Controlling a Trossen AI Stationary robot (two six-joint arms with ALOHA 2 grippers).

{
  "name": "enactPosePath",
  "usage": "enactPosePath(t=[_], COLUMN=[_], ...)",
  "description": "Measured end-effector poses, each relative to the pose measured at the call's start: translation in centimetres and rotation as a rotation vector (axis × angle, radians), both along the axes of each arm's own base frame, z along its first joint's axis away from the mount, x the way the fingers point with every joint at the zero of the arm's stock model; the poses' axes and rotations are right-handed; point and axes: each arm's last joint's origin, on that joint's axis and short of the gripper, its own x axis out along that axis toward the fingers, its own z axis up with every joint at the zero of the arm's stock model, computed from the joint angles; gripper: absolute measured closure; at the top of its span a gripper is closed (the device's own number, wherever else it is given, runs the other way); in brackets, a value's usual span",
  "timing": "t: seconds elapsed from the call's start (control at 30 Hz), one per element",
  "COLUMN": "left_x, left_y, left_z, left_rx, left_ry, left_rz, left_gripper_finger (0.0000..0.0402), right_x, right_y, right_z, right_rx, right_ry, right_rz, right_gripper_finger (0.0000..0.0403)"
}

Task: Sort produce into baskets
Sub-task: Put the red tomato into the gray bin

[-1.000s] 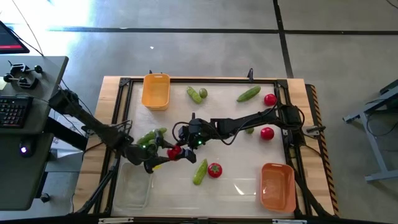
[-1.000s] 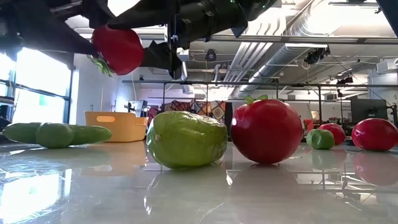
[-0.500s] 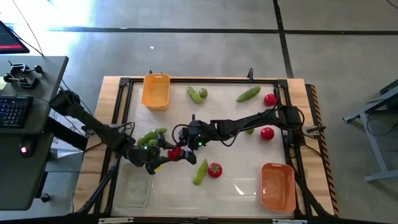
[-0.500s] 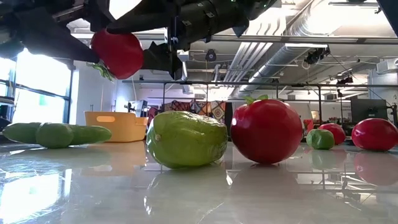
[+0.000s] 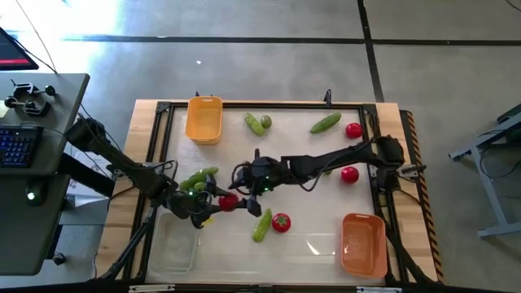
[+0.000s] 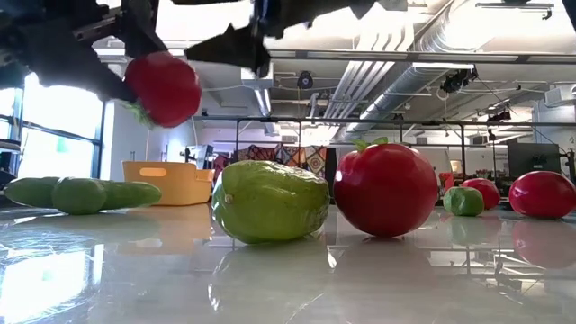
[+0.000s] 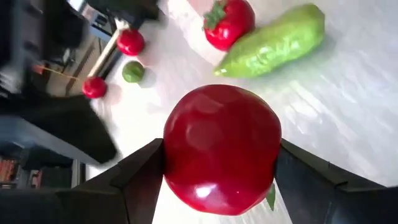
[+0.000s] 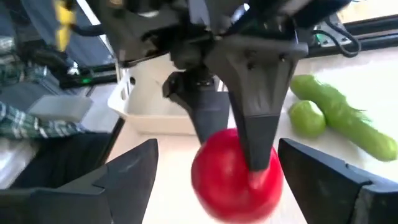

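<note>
Pinching the tomato (image 7: pixel 221 149) aloft, the left gripper (image 5: pixel 218 203) could lose it onto the table if the open right gripper (image 5: pixel 241 175) bumps it.

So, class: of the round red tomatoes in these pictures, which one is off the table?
The round red tomato clamped in the left end effector, held above the white tabletop; the other tomatoes all rest on the surface.

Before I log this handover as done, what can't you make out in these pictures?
- Clear bin: its inside is too faint in the high view.
- Held tomato: in the left wrist view it hides the table behind it.
- Right hand: the low view's top edge cuts it off.
- Left hand: its fingertips are too small in the high view.
</note>
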Motion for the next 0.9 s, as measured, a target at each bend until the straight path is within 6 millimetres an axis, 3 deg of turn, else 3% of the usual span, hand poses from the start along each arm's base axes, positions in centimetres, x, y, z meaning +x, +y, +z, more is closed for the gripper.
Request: enactPosePath(t=[0.13, 0.37, 0.6, 0.7, 0.9], left_x=[0.0, -0.3, -2.7, -4.1, -6.6], left_y=[-0.1, -1.0, -1.7, -2.1, -3.7], left_z=[1.0, 5.3, 9.5, 10.0, 9.0], left_rx=[-0.018, -0.142, -0.403, -0.464, -0.563], left_ry=[0.027, 0.180, 0.465, 0.575, 0.737], left_rz=[0.024, 0.008, 0.084, 0.143, 0.242], left_gripper_finger=[0.0149, 0.0150, 0.0150, 0.0150, 0.0150], right_x=[-1.4, -1.9, -2.0, -2.1, -2.1], right_y=[-0.3, -0.6, -0.4, -0.5, -0.5], right_z=[1.9, 1.0, 0.5, 0.4, 0.4], right_rx=[-0.093, -0.150, -0.190, -0.197, -0.209], right_ry=[0.009, 0.111, 0.140, 0.151, 0.152], right_rz=[-0.050, -0.092, -0.131, -0.131, -0.156], right_gripper_finger=[0.0080, 0.0080, 0.0080, 0.0080, 0.0080])
